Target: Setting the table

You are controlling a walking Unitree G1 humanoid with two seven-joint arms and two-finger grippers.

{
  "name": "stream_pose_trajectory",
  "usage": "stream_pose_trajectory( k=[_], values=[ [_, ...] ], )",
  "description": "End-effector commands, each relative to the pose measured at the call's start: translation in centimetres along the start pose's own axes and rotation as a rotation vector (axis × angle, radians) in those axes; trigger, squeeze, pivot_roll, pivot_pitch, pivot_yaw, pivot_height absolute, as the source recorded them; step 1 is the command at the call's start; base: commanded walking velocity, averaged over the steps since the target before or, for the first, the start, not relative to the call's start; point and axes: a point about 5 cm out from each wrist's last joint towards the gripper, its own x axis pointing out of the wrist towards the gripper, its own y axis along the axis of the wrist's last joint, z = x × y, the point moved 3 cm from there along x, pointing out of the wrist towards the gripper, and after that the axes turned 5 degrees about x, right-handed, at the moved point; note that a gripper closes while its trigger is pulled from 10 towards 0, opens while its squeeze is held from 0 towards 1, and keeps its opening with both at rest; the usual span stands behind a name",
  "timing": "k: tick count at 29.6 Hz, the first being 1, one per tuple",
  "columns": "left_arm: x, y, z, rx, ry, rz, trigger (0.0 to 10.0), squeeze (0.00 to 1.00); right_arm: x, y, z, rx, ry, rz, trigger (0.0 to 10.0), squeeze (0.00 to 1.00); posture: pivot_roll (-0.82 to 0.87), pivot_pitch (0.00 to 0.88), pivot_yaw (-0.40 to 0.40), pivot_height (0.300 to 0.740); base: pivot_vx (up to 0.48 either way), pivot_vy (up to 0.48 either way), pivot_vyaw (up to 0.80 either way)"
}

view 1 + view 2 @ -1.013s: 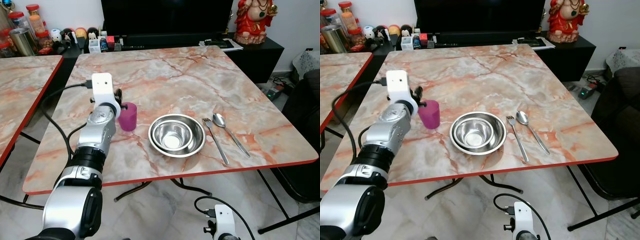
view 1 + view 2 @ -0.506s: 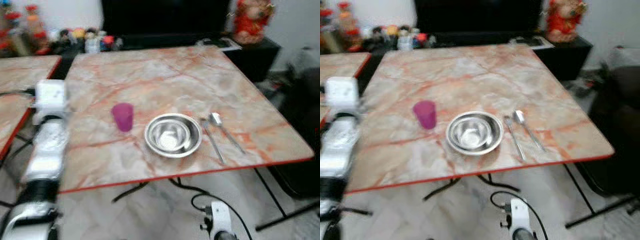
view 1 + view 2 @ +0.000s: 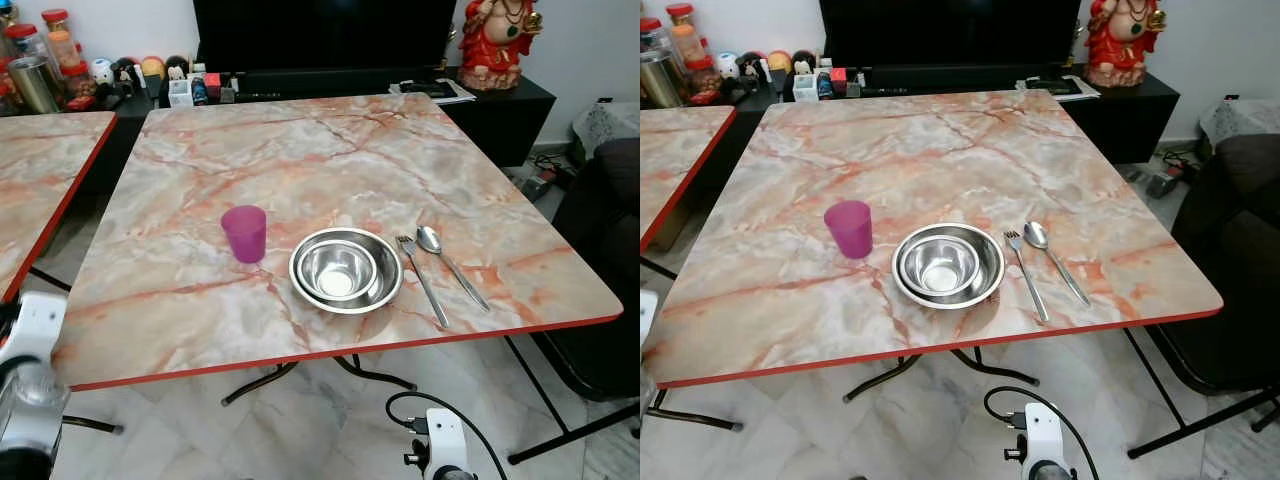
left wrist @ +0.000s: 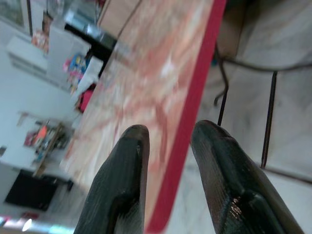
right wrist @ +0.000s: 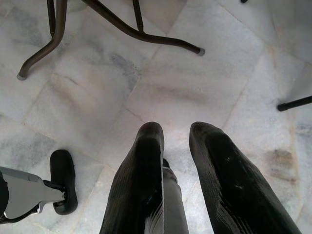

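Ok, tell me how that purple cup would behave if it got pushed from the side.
The purple cup looks like thin plastic, so it is probably light and would slide easily on the glossy marble table. It stands upright, taller than wide and narrower at its base, so a push near the rim might tip it.

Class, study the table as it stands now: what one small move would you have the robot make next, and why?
Probably none on the table: lower the left gripper to rest. The purple cup stands upright beside the nested steel bowls, with the fork and spoon on their other side, so the setting looks complete. The left gripper is open, empty, off the table's red edge; the right gripper hangs over the floor.
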Motion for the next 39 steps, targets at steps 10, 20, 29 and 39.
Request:
stream_pose_trajectory(
  k=[10,20,29,39],
  values=[
    [-4.4,-8.6,4.1,0.045,-0.052,-0.303,10.0,0.00,0.0,-0.1,0.3,0.005,-0.010,0.001,10.0,0.00,0.03,0.000,0.000,0.701,0.000,0.000,0.00],
    [-6.9,-11.0,6.8,-0.089,-0.181,-0.439,10.0,0.00,-0.1,-0.2,0.3,0.002,-0.008,-0.002,10.0,0.00,0.04,0.000,-0.008,0.701,0.000,0.000,0.00],
    [-11.5,-8.3,14.2,-0.210,-0.643,-0.410,10.0,0.00,0.0,0.0,0.4,0.002,-0.013,0.000,10.0,0.00,0.03,0.000,-0.010,0.701,0.000,0.000,0.00],
    [-15.2,-5.3,18.1,-0.134,-0.932,-0.282,10.0,0.00,0.1,0.6,0.3,-0.014,-0.002,0.008,10.0,0.00,0.01,0.000,-0.010,0.701,0.000,0.000,0.00]
  ],
)
